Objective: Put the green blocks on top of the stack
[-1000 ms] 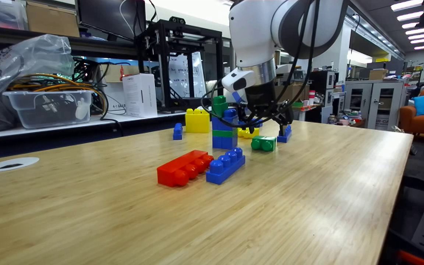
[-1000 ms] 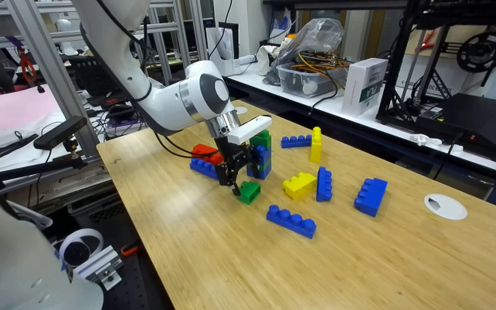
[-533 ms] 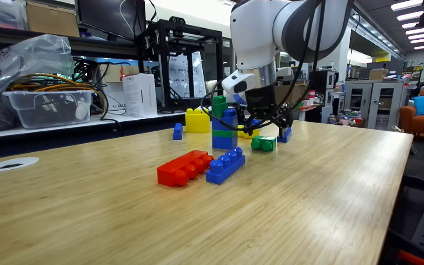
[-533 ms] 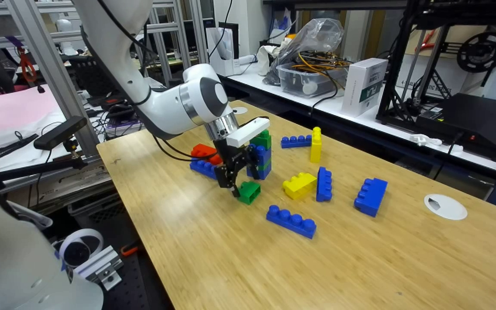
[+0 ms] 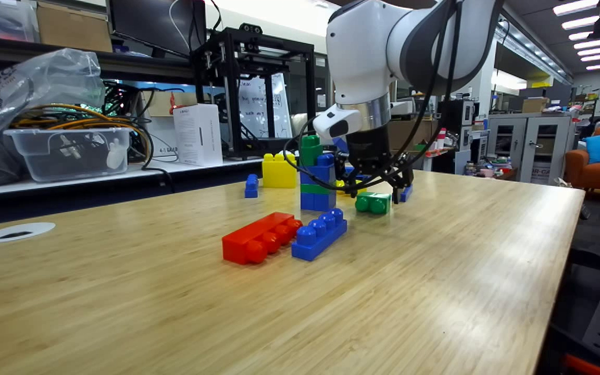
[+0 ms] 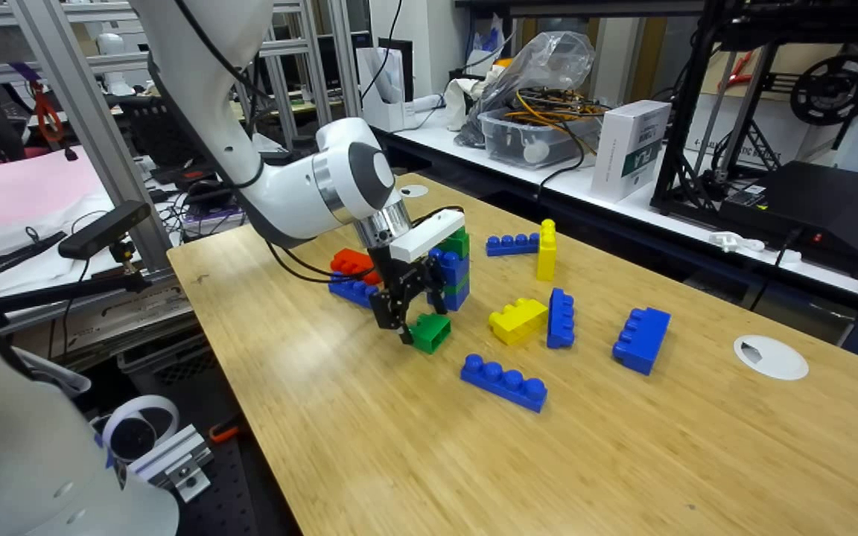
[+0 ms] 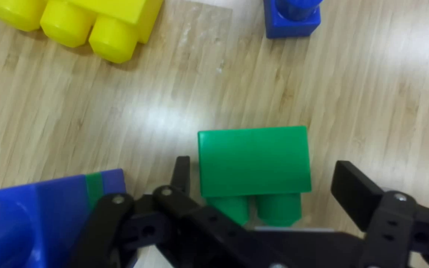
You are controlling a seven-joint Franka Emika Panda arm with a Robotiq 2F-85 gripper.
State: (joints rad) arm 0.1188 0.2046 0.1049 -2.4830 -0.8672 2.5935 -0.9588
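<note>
Saw the gripper [image 7: 265, 179] in the lower half of the wrist view, spread wide, with nothing gripped. Found the green block [image 7: 254, 162] inside that spread, just below and right of the frame's centre, lying on its side with studs toward the bottom edge and a gap at both left and right. Made out the stack [image 5: 325, 173] upright near the centre of an exterior view, topped by the other green block [image 5: 310, 151], with the green block on the table [image 5: 331, 312] just to the right. Spotted the red brick [image 5: 258, 237] lower and to the left in that frame, just beside a blue brick [image 5: 323, 240]. Noted a yellow brick [image 6: 518, 321] right of centre in an exterior view.
</note>
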